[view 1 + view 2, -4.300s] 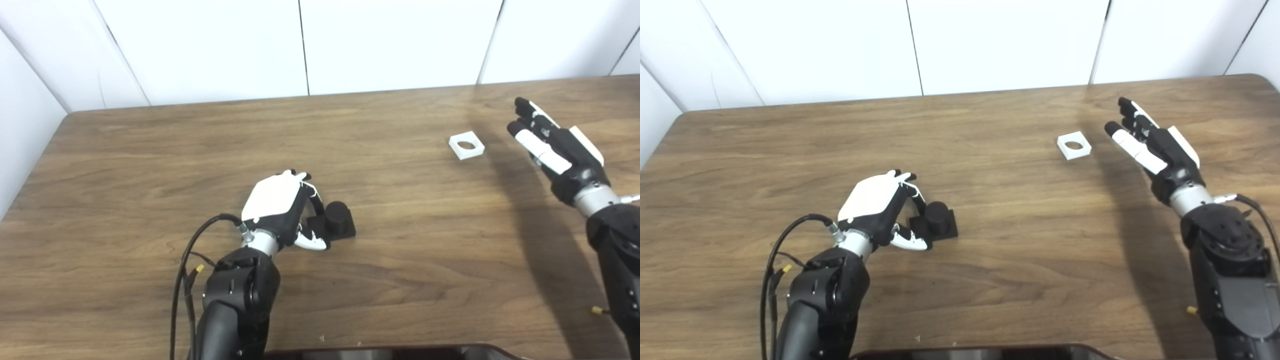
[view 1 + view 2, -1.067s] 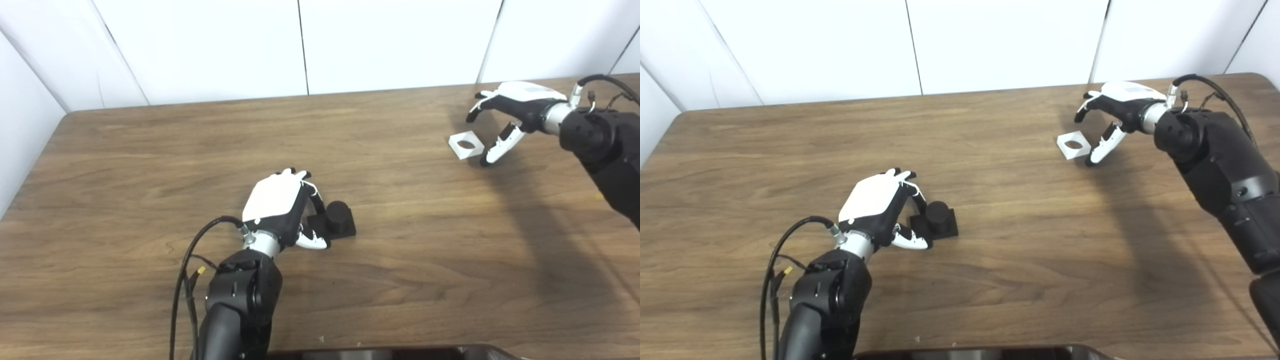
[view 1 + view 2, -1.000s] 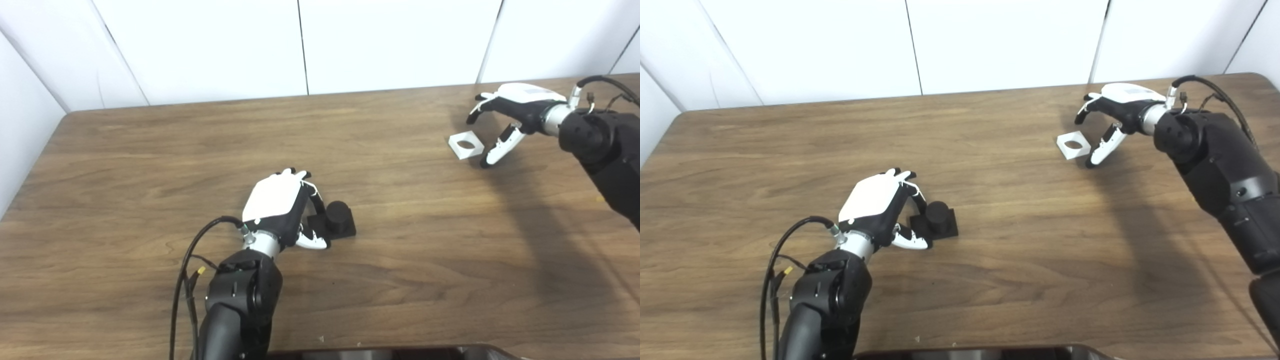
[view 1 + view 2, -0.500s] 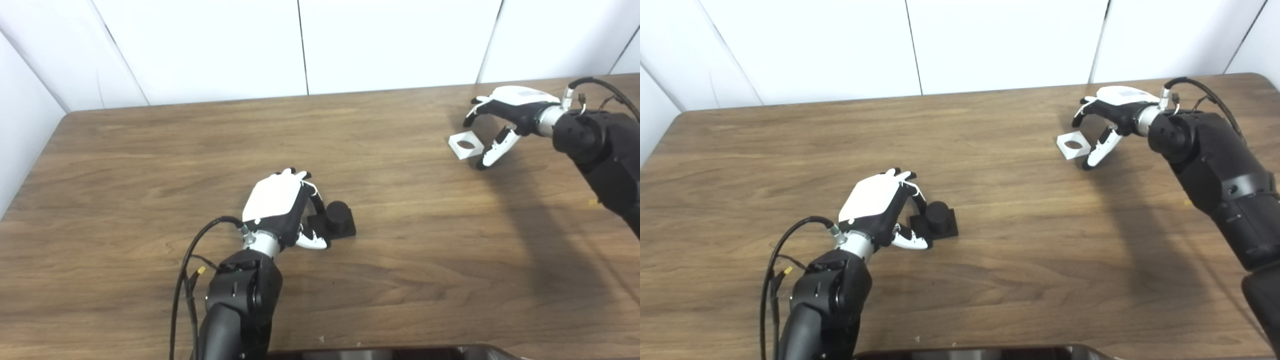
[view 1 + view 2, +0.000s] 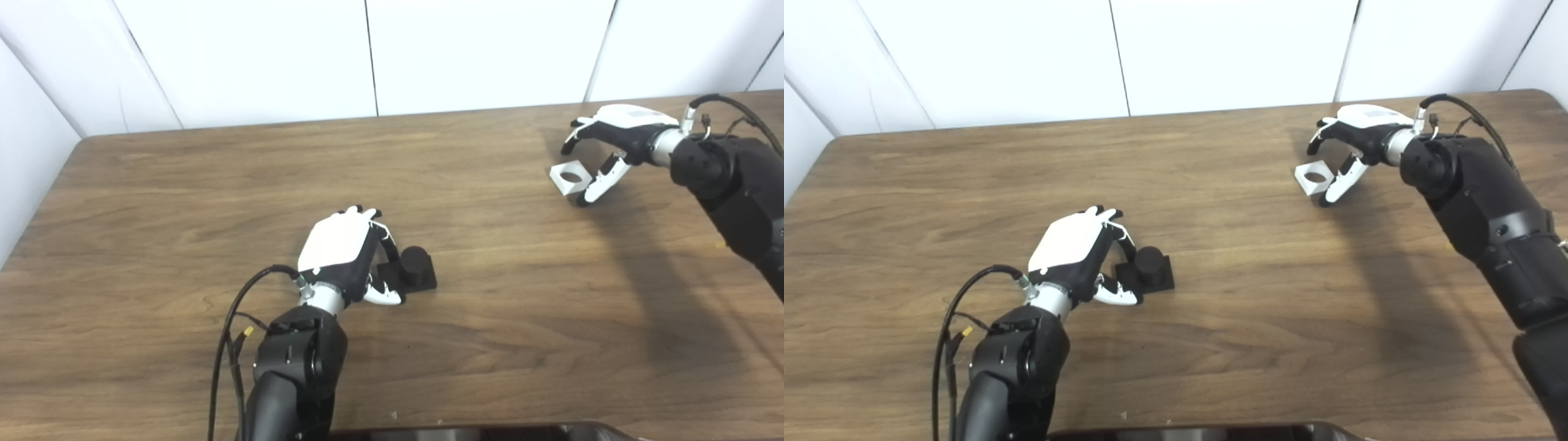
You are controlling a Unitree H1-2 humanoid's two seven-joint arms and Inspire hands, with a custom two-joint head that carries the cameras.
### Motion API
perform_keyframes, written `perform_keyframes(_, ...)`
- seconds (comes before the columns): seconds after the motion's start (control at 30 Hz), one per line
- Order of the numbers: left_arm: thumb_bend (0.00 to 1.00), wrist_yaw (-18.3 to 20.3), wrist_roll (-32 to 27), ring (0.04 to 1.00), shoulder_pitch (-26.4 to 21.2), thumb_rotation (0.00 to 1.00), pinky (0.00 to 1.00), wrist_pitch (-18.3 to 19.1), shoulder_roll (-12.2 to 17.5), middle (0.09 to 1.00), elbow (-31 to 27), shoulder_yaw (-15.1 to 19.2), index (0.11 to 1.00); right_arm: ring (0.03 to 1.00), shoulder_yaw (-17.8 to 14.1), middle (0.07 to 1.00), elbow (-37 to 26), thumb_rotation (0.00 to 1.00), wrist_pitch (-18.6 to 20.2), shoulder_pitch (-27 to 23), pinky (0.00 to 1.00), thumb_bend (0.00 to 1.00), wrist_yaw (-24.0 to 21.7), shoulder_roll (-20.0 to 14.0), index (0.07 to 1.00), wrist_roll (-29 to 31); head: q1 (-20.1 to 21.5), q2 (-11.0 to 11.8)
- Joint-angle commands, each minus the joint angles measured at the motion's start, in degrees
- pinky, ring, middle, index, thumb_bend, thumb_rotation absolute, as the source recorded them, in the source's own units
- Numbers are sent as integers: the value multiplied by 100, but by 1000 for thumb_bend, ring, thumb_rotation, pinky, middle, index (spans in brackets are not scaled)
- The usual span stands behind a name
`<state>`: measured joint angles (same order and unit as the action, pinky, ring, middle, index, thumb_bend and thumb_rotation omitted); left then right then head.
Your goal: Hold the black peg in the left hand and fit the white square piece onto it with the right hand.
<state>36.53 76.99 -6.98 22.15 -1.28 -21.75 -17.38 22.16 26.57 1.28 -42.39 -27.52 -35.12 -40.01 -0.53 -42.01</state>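
White panelled walls back a wood-grain bench. The left hand has its fingers curled against the black peg, which rests on the bench unlifted. Far right, the right hand arches over the white square piece with fingers spread, not yet grasping, so fitting remains undone.

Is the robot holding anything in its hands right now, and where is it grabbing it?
The left hand grips the black peg by its square base. The right hand holds nothing; it is open beside the white square piece.
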Motion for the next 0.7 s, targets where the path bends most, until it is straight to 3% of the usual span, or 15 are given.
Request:
perform_keyframes(0.0, 525, -11, 119, 1000, -114, 61, 1000, 8, -46, 945, -27, -20, 488, 1000, -68, 979, -89, 256, -119, -411, 1000, 863, 162, -71, 773, -21, -3, -5)
perform_keyframes(0.67, 525, 53, 161, 1000, -114, 61, 1000, 3, -76, 947, -94, -23, 489, 1000, 40, 977, -6, 257, -71, -391, 1000, 857, 99, -21, 770, -121, 12, -40)
